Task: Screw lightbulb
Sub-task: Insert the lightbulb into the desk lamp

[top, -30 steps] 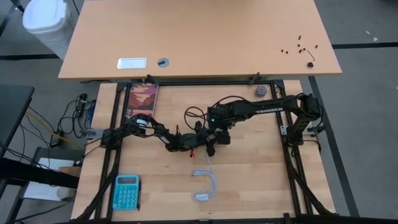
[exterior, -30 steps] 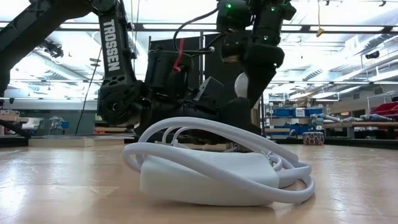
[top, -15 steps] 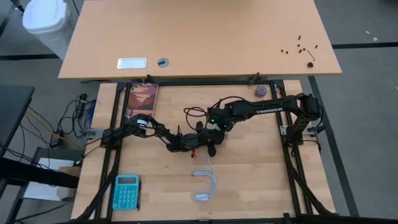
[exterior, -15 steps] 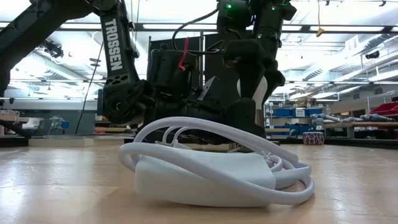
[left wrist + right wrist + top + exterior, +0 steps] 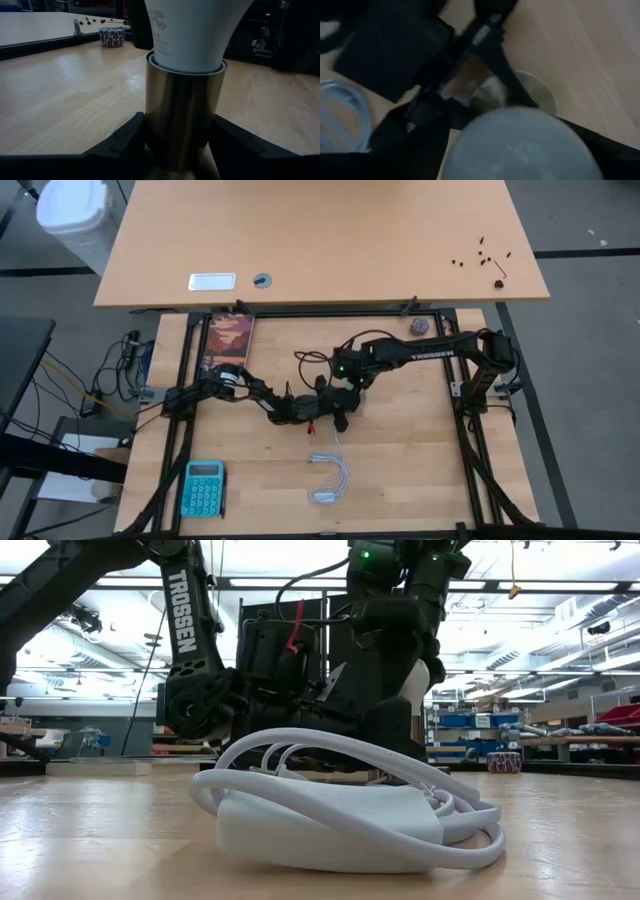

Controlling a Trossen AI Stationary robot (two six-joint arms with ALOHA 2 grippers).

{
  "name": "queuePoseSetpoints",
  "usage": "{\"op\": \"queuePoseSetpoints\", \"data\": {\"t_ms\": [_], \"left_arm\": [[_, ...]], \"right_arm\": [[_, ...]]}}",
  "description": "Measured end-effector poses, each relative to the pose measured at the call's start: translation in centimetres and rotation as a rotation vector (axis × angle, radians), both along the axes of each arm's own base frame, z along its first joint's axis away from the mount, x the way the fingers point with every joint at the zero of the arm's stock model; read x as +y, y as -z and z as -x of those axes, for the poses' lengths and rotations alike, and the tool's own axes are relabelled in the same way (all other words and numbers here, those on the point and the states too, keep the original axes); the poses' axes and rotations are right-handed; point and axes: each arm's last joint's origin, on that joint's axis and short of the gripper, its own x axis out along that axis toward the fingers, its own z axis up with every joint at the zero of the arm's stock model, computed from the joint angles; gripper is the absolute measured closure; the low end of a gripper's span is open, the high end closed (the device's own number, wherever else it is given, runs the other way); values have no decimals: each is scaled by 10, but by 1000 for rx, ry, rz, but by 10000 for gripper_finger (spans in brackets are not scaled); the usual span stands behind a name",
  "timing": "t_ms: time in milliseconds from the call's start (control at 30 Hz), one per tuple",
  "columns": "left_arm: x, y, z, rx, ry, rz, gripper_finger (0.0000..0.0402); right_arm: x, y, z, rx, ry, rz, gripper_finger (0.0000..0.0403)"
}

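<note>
From above, TROSSEN reads on the right arm; both grippers meet mid-table, the lightbulb hidden.

Low down, cord blocks the bulb's base.

Left gripper clamps the brass socket holding the lightbulb.

Right gripper is letting go of the bulb.

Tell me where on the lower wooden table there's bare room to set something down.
Bare wood lies right of the coiled white cable, toward the right frame rail, and between the cable and the teal calculator. It is crowded mid-table, where the left gripper holds the brass socket and the right gripper is letting go of the lightbulb.
</note>
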Motion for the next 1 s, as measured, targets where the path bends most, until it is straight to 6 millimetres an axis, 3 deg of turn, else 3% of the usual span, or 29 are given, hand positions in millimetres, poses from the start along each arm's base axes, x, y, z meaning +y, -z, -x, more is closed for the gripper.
{"op": "queuePoseSetpoints", "data": {"t_ms": [267,767,867,1000], "left_arm": [[0,0,0,-1,0,0,204],[0,0,0,7,-1,14,203],[0,0,0,8,0,14,203],[0,0,0,8,1,14,203]], "right_arm": [[-15,-12,7,-63,-58,-73,6],[-36,-66,49,-178,-220,82,13],[-36,-65,64,-183,-232,103,14],[-32,-49,86,-241,-224,120,14]]}}
